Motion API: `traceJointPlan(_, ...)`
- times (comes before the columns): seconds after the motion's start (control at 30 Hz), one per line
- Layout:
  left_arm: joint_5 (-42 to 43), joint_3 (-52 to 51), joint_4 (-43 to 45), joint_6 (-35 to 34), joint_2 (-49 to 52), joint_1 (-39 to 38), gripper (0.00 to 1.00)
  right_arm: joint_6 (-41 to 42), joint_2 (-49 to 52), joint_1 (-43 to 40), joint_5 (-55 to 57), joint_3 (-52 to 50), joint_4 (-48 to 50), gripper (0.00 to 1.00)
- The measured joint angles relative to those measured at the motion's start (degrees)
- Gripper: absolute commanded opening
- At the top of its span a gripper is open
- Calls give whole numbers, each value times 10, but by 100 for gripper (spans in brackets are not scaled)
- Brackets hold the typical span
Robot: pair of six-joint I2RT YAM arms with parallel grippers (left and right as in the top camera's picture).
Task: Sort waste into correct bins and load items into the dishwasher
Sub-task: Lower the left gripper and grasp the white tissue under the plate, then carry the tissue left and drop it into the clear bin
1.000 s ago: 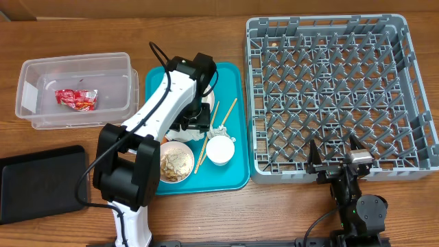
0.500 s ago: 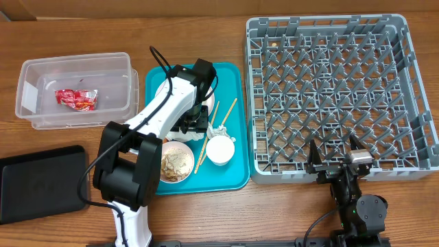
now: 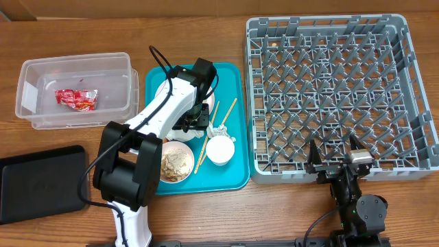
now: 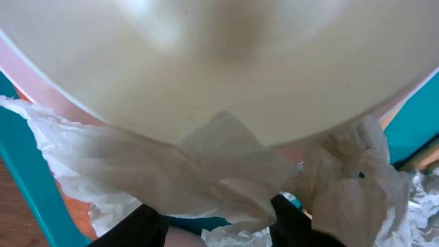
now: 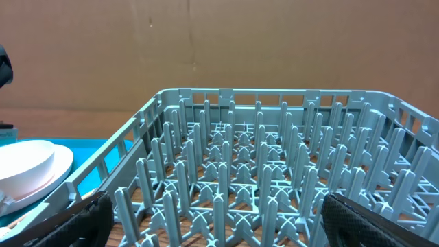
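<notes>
At the centre of the overhead frame, the left gripper [image 3: 197,122] points down over the teal tray [image 3: 236,177], right at the tissue [image 3: 220,129]. In the left wrist view its dark fingers [image 4: 145,226] stand partly apart at the bottom edge with a fold of tissue [image 4: 226,165] between them. Whether they pinch it I cannot tell. A white bowl [image 4: 219,55] fills the top of that view.

Below the tissue sit the cup [image 3: 221,149] and, at lower left of the tray, a second bowl [image 3: 191,171] of scraps [image 3: 177,162]. The chopsticks [image 3: 203,152] lie slanted between them.

At upper left, the wrapper [image 3: 77,99] lies in the clear tub [image 3: 31,72]. The black bin [image 3: 41,182] sits at lower left.

The rack [image 3: 329,41] fills the right side. At its lower edge the right gripper [image 3: 336,163] hangs spread wide, holding nothing, and its wrist view looks across the pegs.
</notes>
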Motion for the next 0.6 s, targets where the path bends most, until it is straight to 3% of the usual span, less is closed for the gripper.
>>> traceJointPlan(0.3,0,0,-8,-2,0,0,5,0,0,0,0,0,0,100)
traceJointPlan(0.6,-14,0,-47,-3,0,0,4,0,0,0,0,0,0,100)
